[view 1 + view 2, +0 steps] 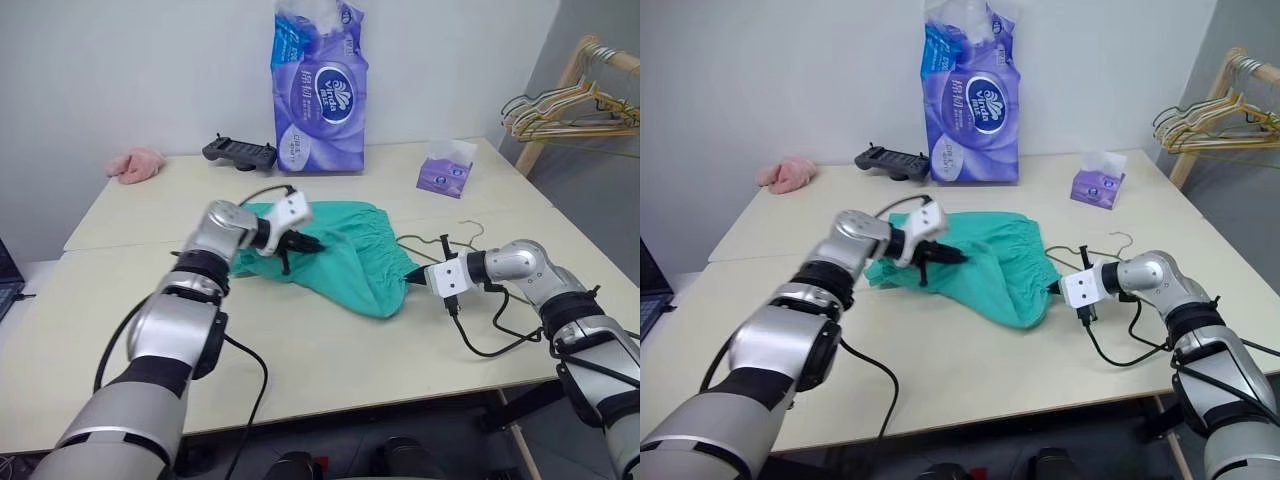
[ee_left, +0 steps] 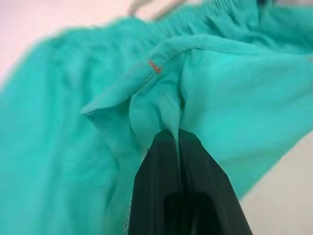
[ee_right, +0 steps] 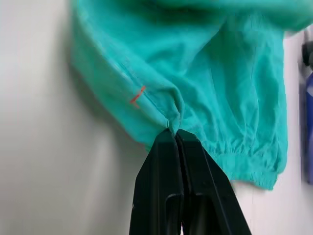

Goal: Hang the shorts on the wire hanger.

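In the middle of the counter (image 1: 330, 370) lie the shorts (image 1: 345, 255), with each hand pinched tight on a fold of cloth: the left hand (image 1: 300, 243) near their middle, the right hand (image 1: 415, 279) at one end. The wire hanger (image 1: 450, 240) lies just to the right of the shorts, partly hidden by them. Bare counter lies in front of the shorts.

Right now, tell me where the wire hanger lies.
In the left eye view the wire hanger lies on the table right of centre, just beyond the right gripper, its near end hidden behind the shorts.
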Motion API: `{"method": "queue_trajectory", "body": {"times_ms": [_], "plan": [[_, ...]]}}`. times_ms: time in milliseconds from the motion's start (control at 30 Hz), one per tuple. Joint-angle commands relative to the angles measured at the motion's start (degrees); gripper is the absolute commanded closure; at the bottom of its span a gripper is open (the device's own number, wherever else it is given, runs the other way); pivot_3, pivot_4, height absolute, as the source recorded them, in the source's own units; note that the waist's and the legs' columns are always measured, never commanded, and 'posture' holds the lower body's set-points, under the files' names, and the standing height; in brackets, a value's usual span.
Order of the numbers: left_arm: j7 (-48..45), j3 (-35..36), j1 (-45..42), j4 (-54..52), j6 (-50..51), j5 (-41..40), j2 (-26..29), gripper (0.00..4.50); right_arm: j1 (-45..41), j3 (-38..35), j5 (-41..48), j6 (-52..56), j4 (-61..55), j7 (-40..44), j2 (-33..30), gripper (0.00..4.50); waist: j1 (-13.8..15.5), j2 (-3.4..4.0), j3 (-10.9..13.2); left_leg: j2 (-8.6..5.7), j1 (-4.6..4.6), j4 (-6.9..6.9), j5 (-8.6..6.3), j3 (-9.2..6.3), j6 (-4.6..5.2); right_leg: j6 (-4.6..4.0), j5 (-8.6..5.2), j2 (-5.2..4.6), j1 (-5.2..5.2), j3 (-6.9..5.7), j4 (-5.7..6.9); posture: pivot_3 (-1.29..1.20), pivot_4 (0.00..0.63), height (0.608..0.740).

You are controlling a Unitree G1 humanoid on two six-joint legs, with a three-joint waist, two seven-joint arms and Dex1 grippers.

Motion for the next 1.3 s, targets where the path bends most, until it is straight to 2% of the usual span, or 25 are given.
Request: {"method": "queue_trajectory", "body": {"times_ms": [33,200,333,433,533,600,667,733,800,867,900,967,1000,1033,1067,1100,1133,1200,1233,1300], "plan": [[-8.85,1.45,5.97,-15.83,8.73,-5.23,5.48,4.5,0.33,-2.22,3.63,2.74,-3.73,1.99,-0.77,4.47,-0.27,0.07,-0.04,0.0,0.0,-0.01,0.0,0.07,0.0,0.0,0.0,0.01,-0.05,0.08,0.02,0.01,0.0,0.74],[-13.66,2.69,20.41,-42.86,27.14,-13.12,13.8,4.5,1.41,-3.51,6.68,8.37,-5.67,3.76,0.73,4.47,-0.24,0.05,-0.05,0.02,0.0,-0.02,0.0,0.1,0.0,0.0,0.0,0.04,-0.14,0.19,0.1,0.05,0.0,0.74],[-13.05,4.56,36.02,-61.11,33.47,-17.59,20.59,4.5,5.13,-5.12,12.42,18.29,-14.94,8.62,0.43,4.47,0.31,0.06,-0.06,0.04,0.01,-0.02,-0.01,0.1,0.01,-0.01,-0.01,0.07,-0.17,0.22,0.15,0.07,0.0,0.74],[-10.58,8.18,48.33,-69.99,34.91,-19.58,24.4,4.5,13.05,-4.61,17.08,28.17,-30.89,15.0,-4.38,4.47,1.1,0.1,-0.09,0.05,0.01,-0.07,-0.04,0.08,0.08,-0.02,-0.01,0.07,-0.18,0.21,0.12,0.08,0.0,0.74],[-8.43,11.3,57.04,-75.76,36.58,-22.09,26.66,4.5,21.51,-3.95,20.77,38.0,-47.34,20.35,-11.06,4.47,3.35,0.11,-0.08,0.06,-0.08,-0.1,-0.2,0.09,0.34,-0.03,-0.03,0.07,-0.25,0.19,0.03,0.1,0.003,0.74],[-7.25,12.34,60.63,-77.54,36.63,-22.95,27.59,4.5,25.9,-3.7,23.07,44.67,-56.55,23.69,-15.71,4.47,4.1,0.17,-0.05,0.06,-0.07,-0.07,-0.27,0.11,0.47,-0.01,-0.05,0.07,-0.18,0.19,-0.03,0.11,0.005,0.74],[-5.81,11.74,60.32,-76.52,36.58,-23.21,27.51,4.5,26.39,-3.98,25.31,51.13,-61.62,25.43,-17.99,4.47,5.31,0.26,-0.01,0.06,0.05,-0.06,-0.31,0.11,0.53,0.15,-0.14,0.06,-0.01,0.14,-0.09,0.11,0.005,0.74],[-4.92,10.04,57.63,-73.81,35.73,-22.81,26.98,4.5,23.75,-4.13,26.78,56.89,-62.24,25.46,-17.51,4.47,6.06,0.24,0.05,0.14,0.3,0.02,-0.27,0.1,0.58,0.3,-0.21,0.07,0.33,0.02,-0.11,0.11,0.002,0.74],[-4.23,7.28,49.98,-66.49,34.06,-21.14,25.03,4.5,17.39,-3.75,25.87,59.57,-56.68,24.93,-14.77,4.47,6.55,0.32,0.26,0.21,0.85,0.02,-0.26,0.11,0.57,0.16,-0.25,0.09,0.9,-0.04,-0.12,0.12,0.0,0.74],[-2.01,4.0,35.99,-50.53,27.74,-16.48,21.19,4.5,7.02,-3.6,22.53,57.44,-43.52,21.86,-9.45,4.47,6.66,0.35,0.33,0.34,1.24,0.0,-0.31,0.13,0.49,0.11,-0.29,0.11,1.45,-0.18,-0.31,0.13,0.0,0.74],[3.54,3.06,25.77,-37.52,21.18,-12.79,18.08,4.5,-0.47,-3.99,19.67,53.26,-32.64,16.96,-5.68,4.47,6.77,0.29,0.39,0.56,1.37,-0.03,-0.26,0.32,0.48,0.22,-0.22,0.16,1.64,-0.32,-0.41,0.14,0.0,0.74],[28.04,3.36,4.21,-11.82,6.95,-5.42,12.53,4.5,-17.04,-5.85,13.1,42.46,-9.21,-3.12,1.57,4.47,7.44,-0.07,0.53,0.77,1.28,-0.03,0.3,0.29,0.2,0.21,0.02,0.33,1.54,-0.49,-0.41,0.14,0.0,0.74],[39.5,3.92,-3.51,-3.03,2.45,-3.26,11.23,4.5,-23.3,-6.11,10.19,38.91,-0.31,-12.86,3.56,4.47,7.68,-0.49,0.83,0.77,1.25,0.0,0.71,0.25,0.03,-0.02,0.86,0.52,1.44,-0.45,-0.35,0.14,0.0,0.74],[48.26,5.62,-10.31,2.97,-0.54,-2.93,11.1,4.5,-28.89,-6.08,7.13,35.48,6.52,-24.02,4.38,4.47,7.73,-1.05,0.54,0.85,0.74,-0.14,0.87,0.17,-0.22,-0.22,1.11,0.67,0.83,-0.39,-0.46,0.14,0.0,0.74],[54.5,7.35,-16.13,6.74,-2.6,-3.12,11.7,4.5,-33.6,-5.86,4.23,33.4,11.25,-34.93,4.32,4.47,7.68,-1.47,0.27,0.96,-0.23,-0.28,1.33,0.13,-0.96,-0.79,1.78,0.77,-0.36,-0.24,-0.5,0.12,0.0,0.74],[57.67,9.47,-20.98,9.15,-3.94,-4.22,12.53,4.5,-36.83,-6.21,3.04,31.17,14.25,-40.42,4.13,4.47,7.57,-1.68,0.09,1.02,-1.05,-0.21,1.32,0.23,-1.29,-0.99,1.6,0.78,-1.3,-0.16,-0.22,0.12,0.0,0.74],[58.24,11.15,-24.37,10.62,-4.55,-5.27,13.16,4.5,-38.75,-6.47,2.3,29.01,16.05,-43.13,4.06,4.47,7.29,-1.72,-0.03,1.06,-1.55,-0.26,1.19,0.41,-1.51,-1.19,1.49,0.76,-1.93,-0.05,-0.07,0.12,0.0,0.74],[53.17,13.0,-26.87,11.9,-4.94,-6.5,13.93,4.5,-38.85,-6.66,1.73,24.77,17.34,-42.32,4.46,4.47,6.16,-1.65,-0.19,1.15,-2.25,-0.28,1.0,0.82,-1.83,-1.32,1.36,0.72,-2.61,0.19,-0.11,0.11,0.0,0.74],[49.83,13.29,-26.89,12.18,-4.77,-6.56,14.14,4.5,-38.14,-6.74,1.68,23.2,17.56,-41.28,4.75,4.47,5.44,-1.46,-0.42,1.14,-2.25,-0.34,0.91,0.92,-1.85,-1.33,1.36,0.7,-2.62,0.29,-0.21,0.11,0.002,0.74],[39.29,11.96,-23.72,11.9,-3.76,-5.76,14.78,4.5,-34.77,-7.14,2.67,19.57,16.47,-36.75,5.42,4.47,3.84,-1.0,-0.72,1.02,-2.13,-0.39,0.48,0.94,-1.21,-1.31,1.35,0.69,-2.47,0.38,-0.35,0.11,0.012,0.74]]}}
